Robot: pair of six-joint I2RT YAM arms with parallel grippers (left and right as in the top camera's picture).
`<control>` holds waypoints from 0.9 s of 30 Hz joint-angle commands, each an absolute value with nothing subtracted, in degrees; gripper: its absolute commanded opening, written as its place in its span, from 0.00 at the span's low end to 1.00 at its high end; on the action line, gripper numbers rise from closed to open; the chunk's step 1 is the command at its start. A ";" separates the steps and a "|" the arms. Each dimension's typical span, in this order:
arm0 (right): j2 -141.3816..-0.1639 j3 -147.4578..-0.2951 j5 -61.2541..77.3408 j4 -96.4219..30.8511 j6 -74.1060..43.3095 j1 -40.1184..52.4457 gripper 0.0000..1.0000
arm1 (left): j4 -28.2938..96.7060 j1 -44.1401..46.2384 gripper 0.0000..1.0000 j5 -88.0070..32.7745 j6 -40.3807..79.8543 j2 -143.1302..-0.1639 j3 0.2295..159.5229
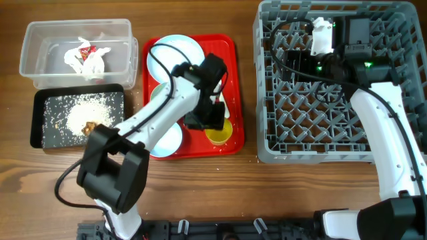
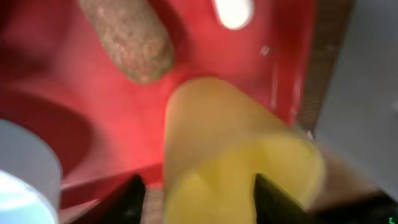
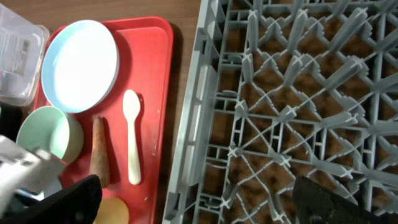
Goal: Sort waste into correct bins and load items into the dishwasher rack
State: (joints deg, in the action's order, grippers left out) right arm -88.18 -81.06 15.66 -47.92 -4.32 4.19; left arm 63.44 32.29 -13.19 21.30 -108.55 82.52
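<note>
My left gripper (image 1: 215, 125) is open over the red tray (image 1: 230, 50), its fingers (image 2: 199, 202) on either side of the rim of the small yellow cup (image 2: 236, 155), which also shows in the overhead view (image 1: 220, 136). The brown sausage piece (image 2: 130, 37) and the white spoon (image 3: 132, 137) lie just beyond the cup. The pale blue plate (image 1: 175, 57), green bowl (image 3: 46, 134) and blue bowl (image 1: 167, 141) sit on the tray. My right gripper (image 3: 199, 205) is open and empty above the grey rack (image 1: 267, 143), near its left side. The napkin with red wrapper (image 1: 85, 59) lies in the clear tub (image 1: 40, 30).
The black tray (image 1: 40, 137) in front of the tub holds white crumbs and brown lumps (image 1: 88, 125). My left arm crosses the tray's middle and hides the sausage from overhead. The rack's pegs stand under my right arm.
</note>
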 commanded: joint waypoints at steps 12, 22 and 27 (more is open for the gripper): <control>-88.95 -81.25 30.96 -47.27 -2.37 4.32 1.00 | 61.87 23.83 0.04 -26.79 14.79 -100.09 91.46; -88.95 -81.25 82.67 -20.53 0.30 4.89 1.00 | 51.90 8.88 0.04 -79.48 1.72 -97.73 91.50; -88.97 -81.25 82.41 -19.73 2.24 9.45 1.00 | 50.06 8.88 0.04 -82.04 1.91 -97.73 91.50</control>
